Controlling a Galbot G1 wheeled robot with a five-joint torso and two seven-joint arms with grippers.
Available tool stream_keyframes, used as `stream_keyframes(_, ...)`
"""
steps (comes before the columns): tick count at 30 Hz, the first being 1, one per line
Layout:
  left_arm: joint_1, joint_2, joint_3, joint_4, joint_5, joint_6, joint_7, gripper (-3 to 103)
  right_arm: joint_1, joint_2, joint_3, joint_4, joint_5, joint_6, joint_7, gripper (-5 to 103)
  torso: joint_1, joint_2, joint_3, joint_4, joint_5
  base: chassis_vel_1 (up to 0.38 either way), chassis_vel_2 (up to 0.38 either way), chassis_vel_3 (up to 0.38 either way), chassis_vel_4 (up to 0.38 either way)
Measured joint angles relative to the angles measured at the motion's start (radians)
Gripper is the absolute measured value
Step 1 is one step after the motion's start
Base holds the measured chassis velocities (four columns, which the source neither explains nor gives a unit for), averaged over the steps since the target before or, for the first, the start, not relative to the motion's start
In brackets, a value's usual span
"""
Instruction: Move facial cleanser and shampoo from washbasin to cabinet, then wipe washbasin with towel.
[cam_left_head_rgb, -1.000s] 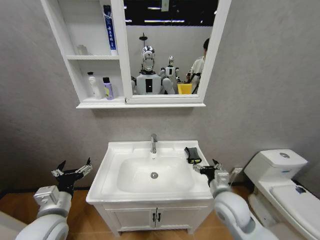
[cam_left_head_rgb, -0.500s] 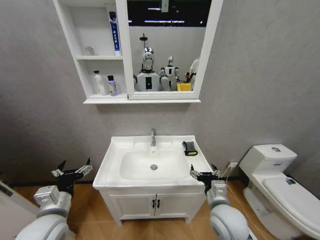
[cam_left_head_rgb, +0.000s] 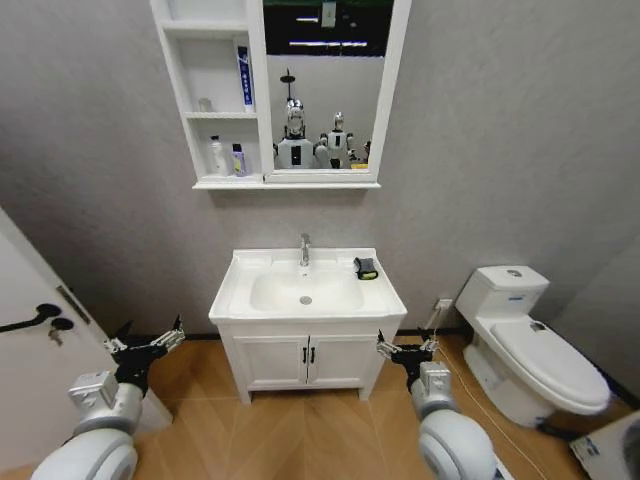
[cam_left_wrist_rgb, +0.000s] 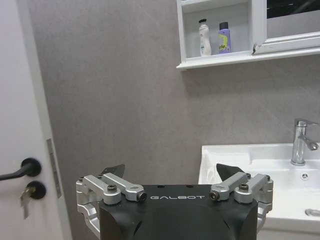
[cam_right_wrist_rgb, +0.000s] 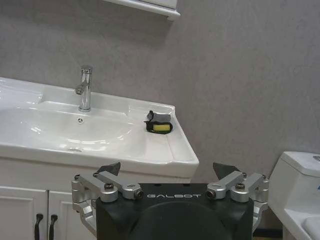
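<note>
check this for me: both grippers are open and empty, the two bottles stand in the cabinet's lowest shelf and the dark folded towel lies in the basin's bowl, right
Not quite. The small dark folded towel with the yellow-green edge lies on the flat rim of the white ceramic washbasin, beside the bowl, as the right wrist view shows. The rest holds: the left gripper and right gripper are open and empty, and two bottles stand in the white cabinet's lowest shelf.

The washbasin (cam_left_head_rgb: 240, 292) carries the dark towel (cam_left_head_rgb: 366, 268) on its back right corner. The cabinet (cam_left_head_rgb: 183, 75) lowest shelf holds a white bottle (cam_left_head_rgb: 216, 157) beside a purple bottle (cam_left_head_rgb: 238, 160).
</note>
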Motion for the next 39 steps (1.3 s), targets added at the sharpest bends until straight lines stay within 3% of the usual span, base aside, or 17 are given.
stream_keyframes(1, 0.0, 0.0, 0.0, 0.0, 0.0, 0.0, 0.0, 100, 0.002, -0.005, -0.002, -0.002, 0.001, 0.0, -0.002, 100, 0.0, 0.0, 0.0, 0.0002, -0.0007, 0.345, -0.4, -0.33, 0.366)
stream_keyframes(3, 0.0, 0.0, 0.0, 0.0, 0.0, 0.0, 0.0, 100, 0.006, -0.016, -0.007, -0.005, 0.003, 0.0, -0.006, 100, 0.0, 0.0, 0.0, -0.0001, 0.0015, 0.361, -0.336, -0.346, 0.353)
stream_keyframes(6, 0.0, 0.0, 0.0, 0.0, 0.0, 0.0, 0.0, 100, 0.011, -0.024, -0.013, -0.006, 0.004, 0.0, -0.011, 100, 0.0, 0.0, 0.0, 0.0001, -0.0009, 0.347, -0.359, -0.362, 0.373)
stream_keyframes(8, 0.0, 0.0, 0.0, 0.0, 0.0, 0.0, 0.0, 100, 0.015, -0.03, -0.016, -0.009, 0.007, 0.001, -0.017, 100, 0.0, 0.0, 0.0, 0.0, 0.0019, 0.351, -0.346, -0.345, 0.322)
stream_keyframes(11, 0.0, 0.0, 0.0, 0.0, 0.0, 0.0, 0.0, 100, 0.017, -0.038, -0.018, -0.01, 0.027, 0.003, -0.026, 100, 0.0, 0.0, 0.0, 0.0002, -0.0006, 0.353, -0.367, -0.34, 0.337)
stream_keyframes(14, 0.0, 0.0, 0.0, 0.0, 0.0, 0.0, 0.0, 100, 0.019, -0.043, -0.018, -0.012, 0.047, 0.01, -0.029, 100, 0.0, 0.0, 0.0, -0.0001, 0.0008, 0.374, -0.327, -0.322, 0.325)
stream_keyframes(20, 0.0, 0.0, 0.0, 0.0, 0.0, 0.0, 0.0, 100, 0.039, -0.048, -0.014, -0.043, 0.055, 0.056, -0.049, 100, -0.001, 0.001, 0.0, -0.0002, 0.0012, 0.302, -0.288, -0.301, 0.3)
stream_keyframes(22, 0.0, 0.0, 0.0, 0.0, 0.0, 0.0, 0.0, 100, 0.048, -0.048, -0.013, -0.055, 0.057, 0.066, -0.052, 100, -0.001, 0.001, 0.0, 0.0012, 0.0003, 0.129, -0.061, -0.169, 0.151)
stream_keyframes(25, 0.0, 0.0, 0.0, 0.0, 0.0, 0.0, -0.001, 100, 0.054, -0.048, -0.014, -0.068, 0.057, 0.079, -0.053, 100, -0.001, 0.001, 0.0, -0.0007, 0.0005, 0.031, 0.048, -0.072, 0.069)
stream_keyframes(39, 0.0, 0.0, 0.0, 0.0, 0.0, 0.0, 0.0, 100, 0.058, -0.05, -0.015, -0.073, 0.039, 0.067, -0.049, 100, 0.0, 0.0, 0.0, -0.0002, 0.0005, -0.042, 0.011, 0.041, -0.024)
